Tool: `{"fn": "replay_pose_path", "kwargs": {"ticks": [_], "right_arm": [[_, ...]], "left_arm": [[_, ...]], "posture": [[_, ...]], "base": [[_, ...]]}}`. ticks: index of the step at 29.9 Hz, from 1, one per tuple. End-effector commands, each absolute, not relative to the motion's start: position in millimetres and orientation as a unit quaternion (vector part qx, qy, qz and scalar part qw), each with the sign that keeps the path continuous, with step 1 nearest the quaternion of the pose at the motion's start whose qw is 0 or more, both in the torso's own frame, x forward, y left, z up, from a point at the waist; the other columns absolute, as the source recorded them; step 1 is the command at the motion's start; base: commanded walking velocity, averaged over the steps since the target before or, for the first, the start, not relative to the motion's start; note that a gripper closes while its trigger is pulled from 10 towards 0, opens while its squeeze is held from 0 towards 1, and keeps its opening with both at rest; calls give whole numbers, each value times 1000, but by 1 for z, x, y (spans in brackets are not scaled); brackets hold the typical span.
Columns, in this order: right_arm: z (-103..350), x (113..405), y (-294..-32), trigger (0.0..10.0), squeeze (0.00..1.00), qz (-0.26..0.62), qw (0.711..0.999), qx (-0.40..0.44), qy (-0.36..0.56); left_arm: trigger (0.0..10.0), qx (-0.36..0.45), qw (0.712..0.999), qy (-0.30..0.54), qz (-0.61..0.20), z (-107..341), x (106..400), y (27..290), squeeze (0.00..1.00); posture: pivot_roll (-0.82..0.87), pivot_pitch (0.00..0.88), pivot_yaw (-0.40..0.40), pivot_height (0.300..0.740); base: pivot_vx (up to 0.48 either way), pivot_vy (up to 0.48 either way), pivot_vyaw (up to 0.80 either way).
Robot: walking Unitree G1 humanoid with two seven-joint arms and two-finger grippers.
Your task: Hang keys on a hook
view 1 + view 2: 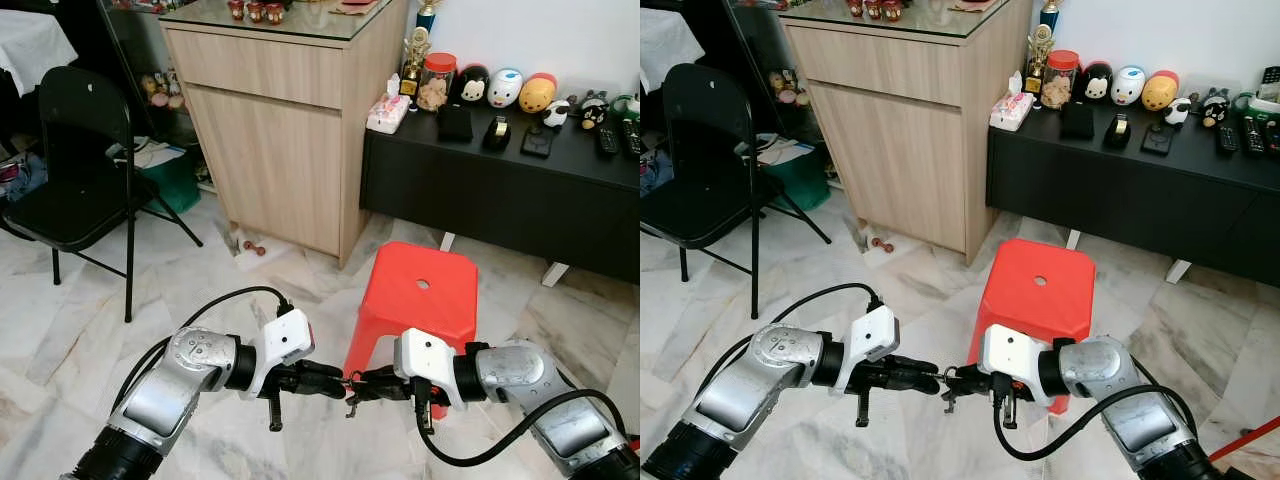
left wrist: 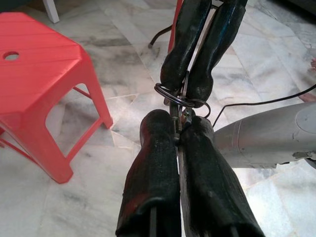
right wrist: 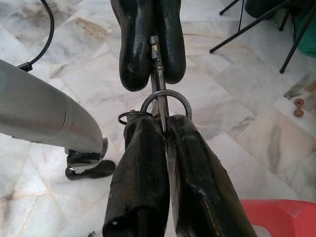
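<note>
My two grippers meet tip to tip low over the marble floor, just in front of the red stool. Between them is a small bunch of keys (image 1: 351, 392) on a metal ring (image 2: 168, 93), with one key dangling below. The left gripper (image 1: 338, 383) is shut on a metal piece of the bunch, seen in the left wrist view between its fingers (image 2: 158, 143). The right gripper (image 1: 364, 383) is shut too, pinching the ring (image 3: 165, 101) and a key shaft. In the right wrist view the left gripper's fingertips (image 3: 136, 54) sit opposite, clamped on the same key.
A red plastic stool (image 1: 425, 290) stands just beyond the grippers. Behind it are a tall wooden cabinet (image 1: 275, 140) and a low black console (image 1: 500, 190) carrying toys and remotes. A black folding chair (image 1: 75, 170) stands at the left. Open marble floor (image 1: 70, 340) lies at the left front.
</note>
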State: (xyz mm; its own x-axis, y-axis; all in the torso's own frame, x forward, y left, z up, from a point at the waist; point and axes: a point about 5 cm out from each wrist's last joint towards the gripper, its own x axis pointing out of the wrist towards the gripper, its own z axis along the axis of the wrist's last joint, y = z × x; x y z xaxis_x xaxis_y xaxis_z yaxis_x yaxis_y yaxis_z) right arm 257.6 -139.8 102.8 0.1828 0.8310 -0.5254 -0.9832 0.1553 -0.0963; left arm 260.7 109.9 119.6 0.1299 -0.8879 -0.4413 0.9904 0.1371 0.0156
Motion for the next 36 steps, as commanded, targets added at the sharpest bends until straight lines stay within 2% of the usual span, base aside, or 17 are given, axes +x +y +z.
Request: {"fn": "replay_pose_path", "kwargs": {"ticks": [1, 15, 16, 17, 24, 25, 28, 29, 34, 35, 36], "right_arm": [[102, 253, -135, 10000, 1000, 629, 727, -214, 174], [101, 256, -144, 10000, 1000, 614, 729, -239, 186], [101, 258, -146, 10000, 804, 605, 736, -243, 186], [101, 259, -147, 10000, 0, 599, 741, -243, 185], [96, 265, -155, 10000, 0, 561, 765, -250, 193], [90, 264, -158, 10000, 0, 553, 768, -252, 203], [82, 261, -160, 10000, 0, 546, 770, -252, 213], [74, 260, -162, 10000, 0, 534, 774, -252, 227], [57, 258, -167, 10000, 0, 512, 782, -248, 254], [47, 256, -170, 10000, 0, 497, 790, -238, 268], [41, 255, -172, 10000, 0, 484, 796, -232, 278]], "left_arm": [[0, 160, 733, 162, -641, 123, 260, 109, 0], [0, 196, 736, 188, -620, 114, 262, 122, 0], [0, 201, 736, 194, -617, 112, 262, 125, 0], [0, 205, 736, 196, -614, 111, 262, 126, 0], [0, 247, 752, 198, -579, 107, 267, 134, 0], [0, 303, 751, 193, -555, 103, 271, 140, 0], [0, 368, 748, 187, -520, 96, 277, 149, 0], [0, 422, 735, 201, -492, 84, 280, 161, 0], [0, 489, 707, 232, -456, 61, 279, 178, 0], [1765, 513, 694, 258, -435, 45, 276, 188, 0], [4863, 518, 683, 281, -431, 34, 271, 194, 0]], "posture": [[26, 53, 14, 740], [27, 53, 14, 740], [27, 54, 14, 740], [26, 55, 14, 740], [27, 55, 15, 740], [29, 55, 16, 740], [30, 56, 17, 740], [31, 55, 18, 740], [30, 53, 20, 740], [33, 54, 22, 740], [34, 54, 22, 740]], "base": [[0, 0, 0], [0, 0, 0], [0, 0, 0], [0, 0, 0], [0, 0, 0], [0, 0, 0], [0, 0, 0], [0, 0, 0], [0, 0, 0], [0, 0, 0], [0, 0, 0]]}}
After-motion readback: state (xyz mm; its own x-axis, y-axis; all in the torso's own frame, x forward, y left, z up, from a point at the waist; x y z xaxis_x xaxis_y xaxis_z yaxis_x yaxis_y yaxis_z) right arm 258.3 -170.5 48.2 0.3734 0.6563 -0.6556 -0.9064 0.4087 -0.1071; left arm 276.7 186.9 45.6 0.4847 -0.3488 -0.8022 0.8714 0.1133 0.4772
